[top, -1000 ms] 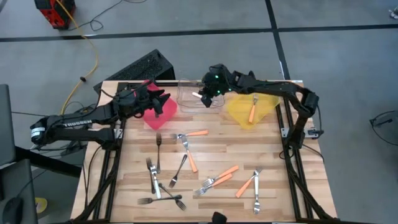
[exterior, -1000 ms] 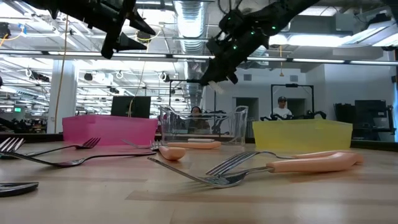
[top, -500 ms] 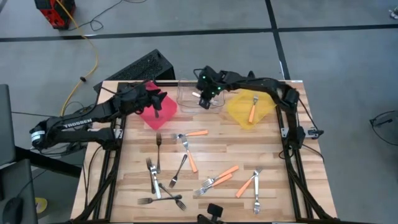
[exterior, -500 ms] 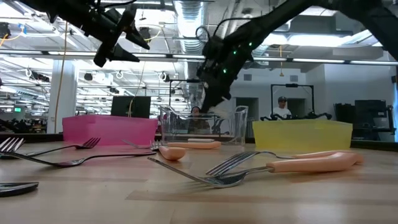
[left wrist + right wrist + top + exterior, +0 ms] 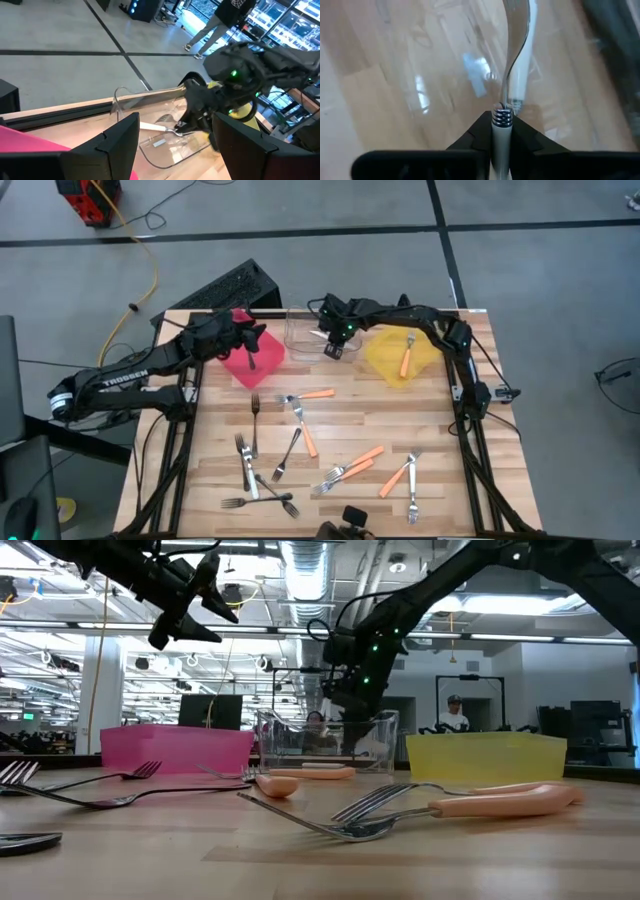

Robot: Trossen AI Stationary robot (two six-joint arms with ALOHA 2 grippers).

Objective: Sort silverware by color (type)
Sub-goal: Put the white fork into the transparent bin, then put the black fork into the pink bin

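My right gripper (image 5: 336, 345) reaches over the clear bin (image 5: 305, 330) at the table's far edge. It points steeply down and is shut on a shiny silver fork (image 5: 512, 65), whose neck runs from the fingers down into the bin. My left gripper (image 5: 175, 150) hovers open over the pink bin (image 5: 262, 362) with nothing between its fingers. Several more forks (image 5: 290, 445), dark, silver and orange-handled, lie scattered on the wooden table nearer the front. My right gripper pinches the fork's pale handle just behind its ridged collar (image 5: 501, 118) between its two fingers. The fingers slant down from above and lie along the fork. The fork's silver neck (image 5: 511, 75) points away from the fingers toward the clear bin's floor; whether its tip touches the floor I cannot tell.
A yellow bin (image 5: 390, 365) to the right of the clear one holds an orange-handled fork (image 5: 406, 356). The three bins stand in a row along the far edge. A large black box lies beyond the table's far left corner.
My right gripper has sunk toward the clear bin with the fork and has tipped to point more steeply down.
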